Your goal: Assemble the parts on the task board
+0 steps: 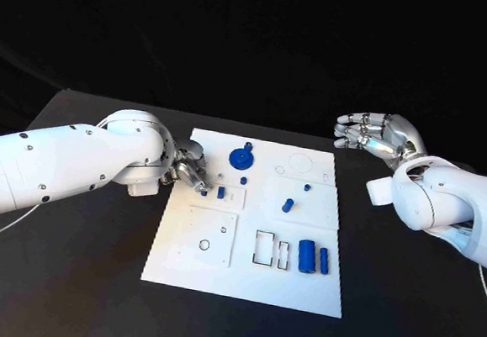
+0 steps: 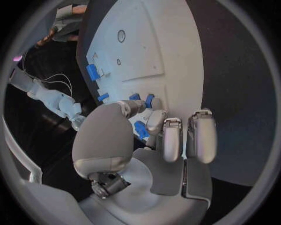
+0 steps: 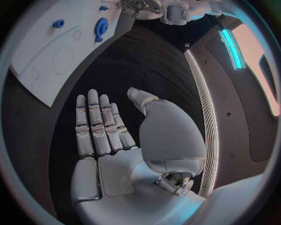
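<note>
Working at the board's [image 1: 300, 291] left edge, the left robot hand [image 1: 187, 170] curls over a small blue part [image 2: 140, 129] it may be pinching – the grip is unclear; steady, upright seating matters, while the right robot hand [image 1: 377, 135] hovers empty, fingers apart, off the far corner

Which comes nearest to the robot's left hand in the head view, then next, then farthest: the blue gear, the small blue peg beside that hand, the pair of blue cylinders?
1. Small blue peg, right beside the left hand at the board's left edge.
2. Blue gear, toward the board's far end.
3. Pair of blue cylinders, on the board's near right part.
</note>
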Motion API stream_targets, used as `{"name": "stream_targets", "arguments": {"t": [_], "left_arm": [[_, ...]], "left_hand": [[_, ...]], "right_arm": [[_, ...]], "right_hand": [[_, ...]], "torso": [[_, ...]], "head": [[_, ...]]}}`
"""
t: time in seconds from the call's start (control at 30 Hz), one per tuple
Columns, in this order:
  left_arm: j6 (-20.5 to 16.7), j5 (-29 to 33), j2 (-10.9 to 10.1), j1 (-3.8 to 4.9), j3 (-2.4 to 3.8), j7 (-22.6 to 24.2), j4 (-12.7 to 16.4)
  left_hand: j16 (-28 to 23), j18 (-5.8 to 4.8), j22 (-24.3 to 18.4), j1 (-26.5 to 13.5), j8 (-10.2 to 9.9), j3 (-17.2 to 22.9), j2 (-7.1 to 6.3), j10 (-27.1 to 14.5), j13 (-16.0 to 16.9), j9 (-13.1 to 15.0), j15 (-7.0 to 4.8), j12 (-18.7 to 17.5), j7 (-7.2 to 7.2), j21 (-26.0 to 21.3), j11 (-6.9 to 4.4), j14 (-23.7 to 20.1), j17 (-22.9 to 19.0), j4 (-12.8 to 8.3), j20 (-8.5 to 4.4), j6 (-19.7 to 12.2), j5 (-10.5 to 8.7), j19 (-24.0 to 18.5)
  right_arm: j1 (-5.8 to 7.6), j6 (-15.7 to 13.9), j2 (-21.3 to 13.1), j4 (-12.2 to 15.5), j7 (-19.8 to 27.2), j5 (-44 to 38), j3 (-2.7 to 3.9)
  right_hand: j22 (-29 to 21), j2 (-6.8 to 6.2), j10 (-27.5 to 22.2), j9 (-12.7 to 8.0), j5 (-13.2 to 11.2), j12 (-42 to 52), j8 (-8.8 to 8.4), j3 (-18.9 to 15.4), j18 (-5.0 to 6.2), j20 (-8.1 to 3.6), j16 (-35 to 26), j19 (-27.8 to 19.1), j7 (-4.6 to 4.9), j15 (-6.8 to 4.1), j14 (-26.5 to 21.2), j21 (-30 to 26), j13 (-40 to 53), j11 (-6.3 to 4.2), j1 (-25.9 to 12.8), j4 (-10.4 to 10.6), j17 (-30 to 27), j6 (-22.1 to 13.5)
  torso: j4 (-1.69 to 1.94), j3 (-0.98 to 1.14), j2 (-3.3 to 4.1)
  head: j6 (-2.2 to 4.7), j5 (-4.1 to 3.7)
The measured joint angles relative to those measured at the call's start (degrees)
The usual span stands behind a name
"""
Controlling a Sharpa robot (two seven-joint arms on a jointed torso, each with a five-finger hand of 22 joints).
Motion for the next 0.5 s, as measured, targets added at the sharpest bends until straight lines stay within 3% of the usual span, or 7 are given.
{"name": "stream_targets", "arguments": {"t": [0.03, 0.07, 0.1, 0.5], "left_arm": [[0.01, -0.04, 0.01, 0.0, -0.01, 0.0, -0.02], [0.01, -0.05, 0.05, 0.0, -0.02, 0.0, -0.02], [0.02, -0.11, 0.09, 0.0, -0.02, 0.0, -0.02], [0.21, -0.49, -0.01, -0.02, -0.02, -0.01, 0.01]], "left_hand": [[0.0, 0.0, 0.0, -0.91, 0.0, -0.11, -0.11, 0.0, 0.0, 0.05, 0.0, 0.0, -0.12, 0.0, 0.0, 0.0, 0.0, -0.67, 0.0, 0.11, 0.0, 0.0], [0.0, 0.0, 0.0, -1.49, 0.01, 2.68, -0.52, 0.11, 0.0, 0.13, -0.32, 0.0, -0.21, 0.0, -0.11, -0.1, 0.0, -4.1, 0.0, 0.2, -0.24, 0.0], [0.0, 0.0, 0.0, -2.12, 0.01, 2.29, -0.32, 0.22, 0.0, 0.11, -0.52, 0.0, -0.35, 0.0, -0.21, -0.09, 0.0, -4.49, -0.19, 0.34, -0.3, -0.04], [0.0, 0.0, -0.01, -3.81, -0.43, 1.19, -0.81, 0.3, 0.48, -0.33, -0.61, 0.0, -1.05, 0.0, -0.31, -0.01, 0.0, -5.56, -0.51, 1.04, -0.32, -0.1]], "right_arm": [[0.0, 0.0, 0.0, 0.0, 0.0, 0.0, 0.0], [0.0, 0.0, -0.01, 0.0, 0.0, 0.0, 0.0], [0.0, 0.0, -0.02, 0.0, 0.0, 0.0, 0.0], [-0.01, 0.0, -0.1, -0.01, 0.0, 0.0, 0.0]], "right_hand": [[0.0, 0.0, 0.0, 0.0, 0.0, 0.0, 0.0, 0.0, 0.0, 0.0, 0.0, 0.0, 0.0, 0.0, 0.0, 0.0, 0.0, 0.0, 0.0, 0.0, 0.0, 0.0], [0.0, 0.0, 0.0, 0.0, 0.0, 0.0, 0.0, 0.0, 0.0, 0.0, 0.0, 0.0, 0.0, 0.0, 0.0, 0.0, 0.0, 0.0, 0.0, 0.0, 0.0, 0.0], [0.0, 0.0, 0.0, 0.0, 0.0, 0.0, 0.0, 0.0, 0.0, 0.0, 0.0, 0.0, 0.0, 0.0, 0.0, 0.0, 0.0, 0.0, 0.0, 0.0, 0.0, 0.0], [0.0, 0.0, 0.0, 0.0, 0.0, 0.0, 0.0, 0.0, 0.0, 0.0, 0.0, 0.0, 0.0, 0.0, 0.0, 0.0, 0.0, 0.0, 0.0, 0.0, 0.0, 0.0]], "torso": [[0.01, -0.01, 0.01], [0.01, -0.01, 0.0], [0.01, -0.01, 0.0], [-0.03, -0.02, -0.01]], "head": [[-0.03, -0.01], [-0.05, -0.03], [-0.07, -0.03], [-0.12, -0.07]]}}
